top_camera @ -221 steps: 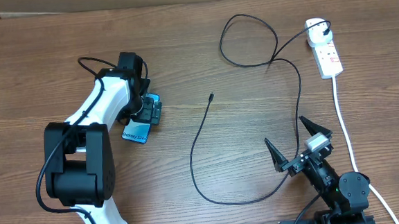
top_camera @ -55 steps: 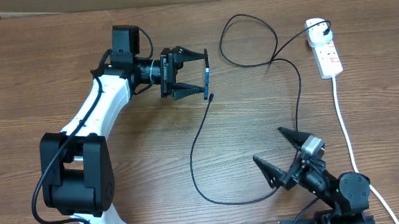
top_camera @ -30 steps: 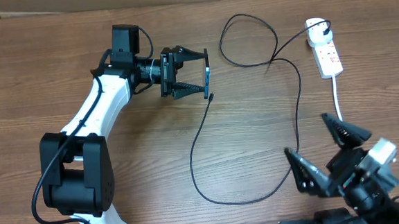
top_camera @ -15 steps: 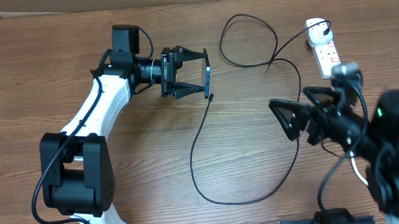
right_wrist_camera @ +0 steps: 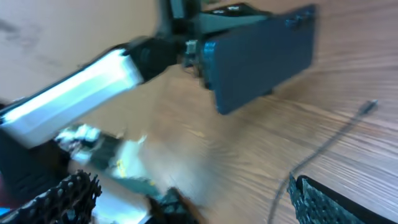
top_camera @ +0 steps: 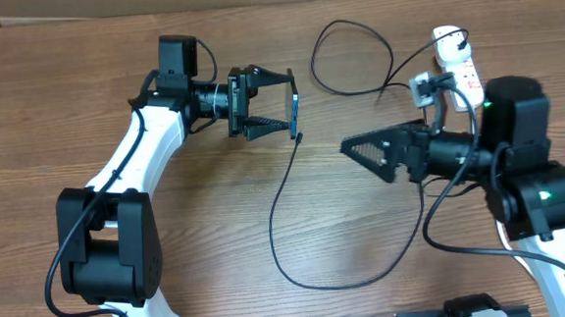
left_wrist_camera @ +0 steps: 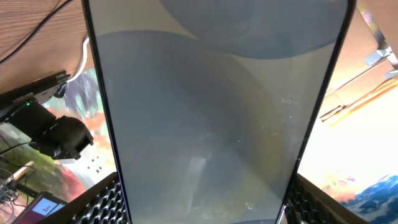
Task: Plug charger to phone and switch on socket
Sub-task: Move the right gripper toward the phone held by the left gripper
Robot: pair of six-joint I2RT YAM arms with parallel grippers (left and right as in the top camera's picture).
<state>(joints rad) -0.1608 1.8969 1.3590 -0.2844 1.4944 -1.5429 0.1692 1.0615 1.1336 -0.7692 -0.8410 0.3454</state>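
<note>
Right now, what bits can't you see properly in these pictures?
1. Phone: left wrist view, both ends cut off by the picture's edges, so no port shows.
2. Socket: overhead view, partly behind the right arm; switch position too small to tell.
3. Connector tip: right wrist view, blurred and tiny.
</note>
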